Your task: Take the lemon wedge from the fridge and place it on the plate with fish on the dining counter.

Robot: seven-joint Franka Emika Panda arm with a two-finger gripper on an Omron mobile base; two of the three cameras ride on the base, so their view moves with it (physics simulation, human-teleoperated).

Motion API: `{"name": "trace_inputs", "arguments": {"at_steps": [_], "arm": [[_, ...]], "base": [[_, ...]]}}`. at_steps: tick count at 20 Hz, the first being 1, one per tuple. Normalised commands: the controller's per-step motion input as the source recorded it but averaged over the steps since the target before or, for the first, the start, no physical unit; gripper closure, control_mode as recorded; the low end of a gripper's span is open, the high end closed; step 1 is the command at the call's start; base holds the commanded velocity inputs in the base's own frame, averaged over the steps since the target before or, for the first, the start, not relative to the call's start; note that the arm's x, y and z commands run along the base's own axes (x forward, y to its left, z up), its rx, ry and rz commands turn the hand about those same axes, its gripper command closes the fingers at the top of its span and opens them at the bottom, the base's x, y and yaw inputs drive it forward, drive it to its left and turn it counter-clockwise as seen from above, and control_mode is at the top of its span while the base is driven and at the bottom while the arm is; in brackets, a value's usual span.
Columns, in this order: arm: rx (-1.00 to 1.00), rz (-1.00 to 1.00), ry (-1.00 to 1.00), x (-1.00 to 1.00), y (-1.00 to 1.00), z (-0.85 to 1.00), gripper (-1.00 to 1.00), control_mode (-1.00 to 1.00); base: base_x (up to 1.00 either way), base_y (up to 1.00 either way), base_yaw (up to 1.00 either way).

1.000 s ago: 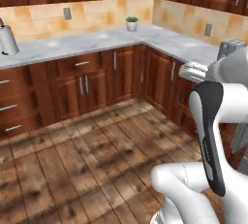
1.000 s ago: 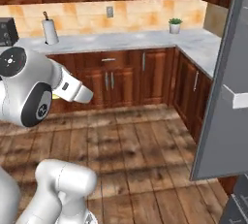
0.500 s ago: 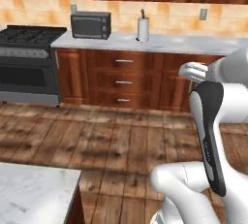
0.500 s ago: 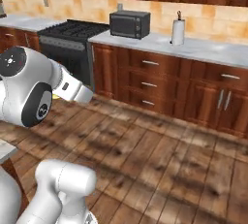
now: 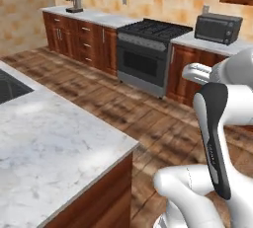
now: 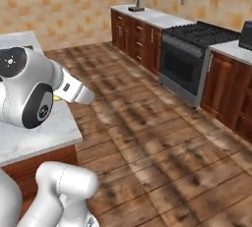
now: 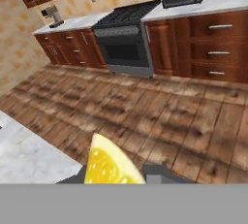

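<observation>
In the hand view the lemon wedge (image 7: 109, 163), bright yellow with a pale rind, stands up between the two dark fingertips. My gripper (image 7: 116, 176) is shut on it. The wedge hangs over the wood floor, just off the corner of the dining counter (image 7: 24, 157). That white veined marble top (image 5: 54, 143) fills the lower left of the left base view, with its dark inset sink (image 5: 9, 88) at the left edge. Its corner (image 6: 34, 140) lies under my arm in the right base view. The fridge and the plate with fish are out of view.
A black range (image 5: 148, 49) stands against the far tiled wall between reddish wood cabinets. A dark microwave (image 5: 217, 27) sits on the worktop to its right, a coffee machine (image 5: 74, 1) far left. Open wood floor (image 6: 162, 137) lies between the island and the cabinets.
The whole picture has swung as the base turned: the corner cabinets went out of view, and the range and the marble island came in. The gripper has stayed shut.
</observation>
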Motion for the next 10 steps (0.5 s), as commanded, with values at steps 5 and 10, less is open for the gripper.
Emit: {"name": "trace_inputs", "arguments": {"at_steps": [5, 10], "arm": [[0.00, 0.00, 0.00, 0.00, 0.00, 0.00, 1.00, 1.00], [0.00, 0.00, 0.00, 0.00, 0.00, 0.00, 1.00, 1.00]], "base": [[-0.29, 0.07, 0.85], [-0.42, 1.00, 0.17]]}}
